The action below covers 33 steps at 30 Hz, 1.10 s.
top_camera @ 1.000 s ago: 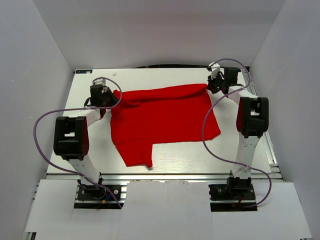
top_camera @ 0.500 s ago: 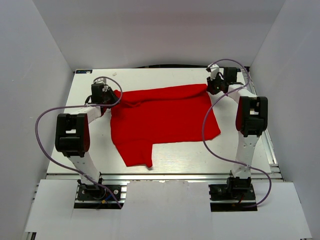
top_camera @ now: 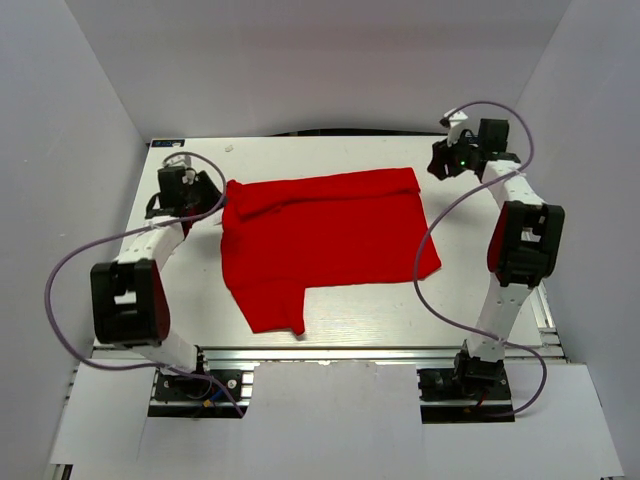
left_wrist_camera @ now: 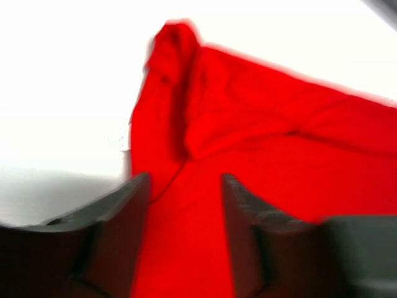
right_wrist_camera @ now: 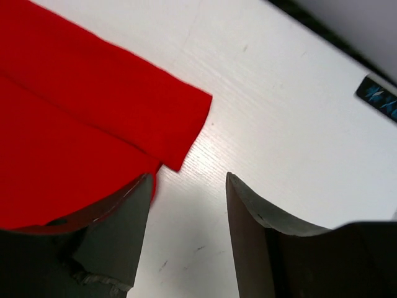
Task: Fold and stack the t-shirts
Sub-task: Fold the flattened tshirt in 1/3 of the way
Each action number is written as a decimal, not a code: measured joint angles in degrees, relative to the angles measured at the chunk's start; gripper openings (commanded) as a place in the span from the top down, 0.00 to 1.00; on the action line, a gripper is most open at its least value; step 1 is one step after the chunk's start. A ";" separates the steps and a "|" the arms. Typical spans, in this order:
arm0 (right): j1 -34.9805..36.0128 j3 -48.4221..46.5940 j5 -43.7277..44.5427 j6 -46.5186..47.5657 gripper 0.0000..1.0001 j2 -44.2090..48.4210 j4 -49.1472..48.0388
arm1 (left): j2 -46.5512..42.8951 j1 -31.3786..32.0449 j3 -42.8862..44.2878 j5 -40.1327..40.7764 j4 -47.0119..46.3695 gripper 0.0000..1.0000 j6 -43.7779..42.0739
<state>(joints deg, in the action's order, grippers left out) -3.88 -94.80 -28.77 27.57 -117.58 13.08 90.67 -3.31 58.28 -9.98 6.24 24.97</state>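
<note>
The red t-shirt lies spread in the middle of the table, its far edge folded over in a band. Both grippers are open and empty — the left gripper at the shirt's far-left corner, the right gripper just off its far-right corner.

Red t-shirt flat on the white table
Far edge folded over; left gripper just beside its far-left corner; right gripper near the far-right corner, apart from the cloth

Left arm, right arm — white links, black joint housings, looping lilac cables; dark grey fingers.
</note>
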 measured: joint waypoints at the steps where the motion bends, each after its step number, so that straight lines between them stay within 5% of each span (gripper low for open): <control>1: -0.52 0.00 -1.16 -0.13 0.47 1.31 0.09 | -1.68 -0.26 -0.31 -0.07 -0.31 0.57 0.28; 5: -1.07 -0.04 -5.51 -2.01 0.69 4.13 -0.63 | -2.71 -0.33 0.92 -3.85 -3.28 0.88 3.13; 8: -0.22 -0.24 -7.52 -4.48 0.79 3.10 -0.83 | 2.38 -0.31 3.82 -7.93 -4.59 0.95 5.33; 22: 2.56 -1.97 -9.16 -11.06 0.82 -6.12 0.13 | 28.83 0.46 21.88 -19.15 -5.07 0.98 12.83; 33: 2.49 -1.97 -8.94 -11.17 0.81 -6.03 0.24 | 31.89 0.70 24.72 -11.93 2.03 1.00 10.56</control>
<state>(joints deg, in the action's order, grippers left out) -1.39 -96.77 -37.71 16.40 -123.61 13.32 122.56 -2.61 83.00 -21.91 8.27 35.53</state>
